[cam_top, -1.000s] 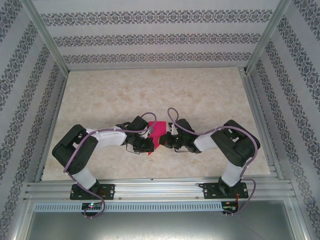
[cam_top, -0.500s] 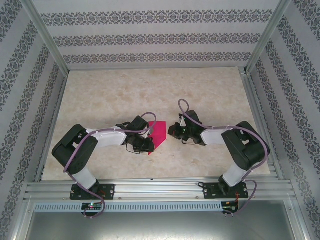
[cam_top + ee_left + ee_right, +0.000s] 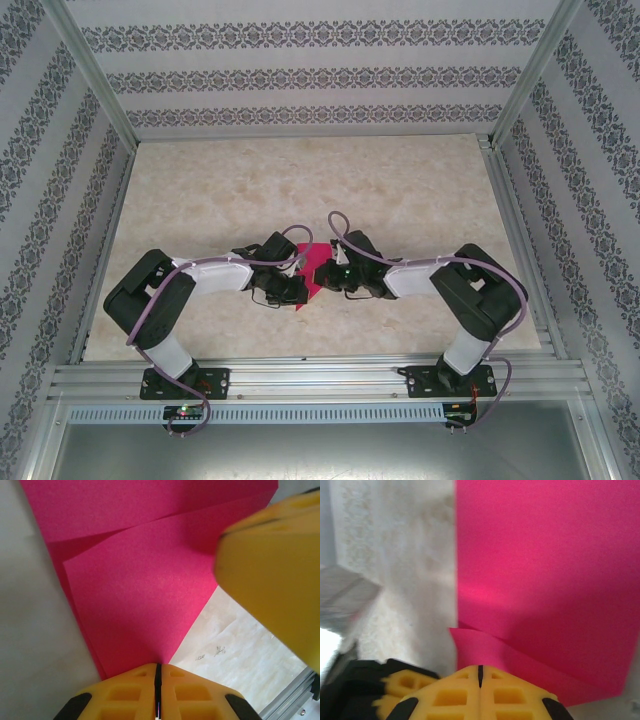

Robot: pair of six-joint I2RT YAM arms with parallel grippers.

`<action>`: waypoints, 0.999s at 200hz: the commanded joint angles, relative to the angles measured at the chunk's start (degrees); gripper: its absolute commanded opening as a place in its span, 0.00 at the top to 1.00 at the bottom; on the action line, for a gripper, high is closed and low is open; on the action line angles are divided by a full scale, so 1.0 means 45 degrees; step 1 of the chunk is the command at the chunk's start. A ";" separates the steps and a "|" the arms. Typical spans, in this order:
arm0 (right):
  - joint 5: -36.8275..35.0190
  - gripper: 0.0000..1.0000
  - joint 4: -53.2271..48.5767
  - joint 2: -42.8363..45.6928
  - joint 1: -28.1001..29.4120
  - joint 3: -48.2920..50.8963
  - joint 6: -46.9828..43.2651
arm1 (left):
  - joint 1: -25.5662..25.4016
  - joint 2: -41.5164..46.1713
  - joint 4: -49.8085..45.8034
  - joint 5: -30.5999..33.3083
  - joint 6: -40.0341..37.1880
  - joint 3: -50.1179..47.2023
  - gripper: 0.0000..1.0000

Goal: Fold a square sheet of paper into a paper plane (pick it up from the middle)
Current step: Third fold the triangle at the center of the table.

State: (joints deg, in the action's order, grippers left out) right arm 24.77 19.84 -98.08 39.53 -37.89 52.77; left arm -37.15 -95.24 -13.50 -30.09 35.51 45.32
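Note:
The square sheet of paper (image 3: 318,262) is magenta-pink and lies folded in layers between the two grippers at mid-table. In the left wrist view the paper (image 3: 140,580) narrows to a point that ends in the seam of my left gripper (image 3: 158,666), which is shut on that tip. From above, the left gripper (image 3: 300,285) is at the paper's lower left. My right gripper (image 3: 327,278) meets the paper from the right. Its jaws (image 3: 480,669) are shut, with a folded flap of the paper (image 3: 545,570) right in front of them. One right finger (image 3: 270,570) looms over the paper.
The marbled tabletop (image 3: 300,180) stretches away behind the grippers. Aluminium frame rails (image 3: 320,378) run along the near edge and up the sides. Patterned walls close in the back, left and right.
Half a second ago the right gripper had pulled off to the right of the paper. It is now back at the paper's right edge. The left gripper has stayed put.

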 commanded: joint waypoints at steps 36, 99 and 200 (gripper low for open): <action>-0.1010 0.98 -0.1725 -0.0684 -0.0215 -0.0428 -0.0506 | -0.0122 0.0614 -0.2079 0.0681 -0.0312 -0.0126 0.87; -0.1046 0.98 -0.2396 -0.0547 -0.0215 -0.0590 -0.0773 | -0.0106 0.1142 -0.1903 -0.0603 0.0152 0.0722 0.84; -0.1314 0.98 -0.3027 -0.0699 -0.0195 -0.0720 -0.1031 | -0.0048 -0.0222 -0.2118 -0.0243 0.0244 -0.0263 0.85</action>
State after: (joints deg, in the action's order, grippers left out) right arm 23.07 12.16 -99.70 39.13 -41.25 50.33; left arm -37.12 -96.42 -20.01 -34.04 36.05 47.24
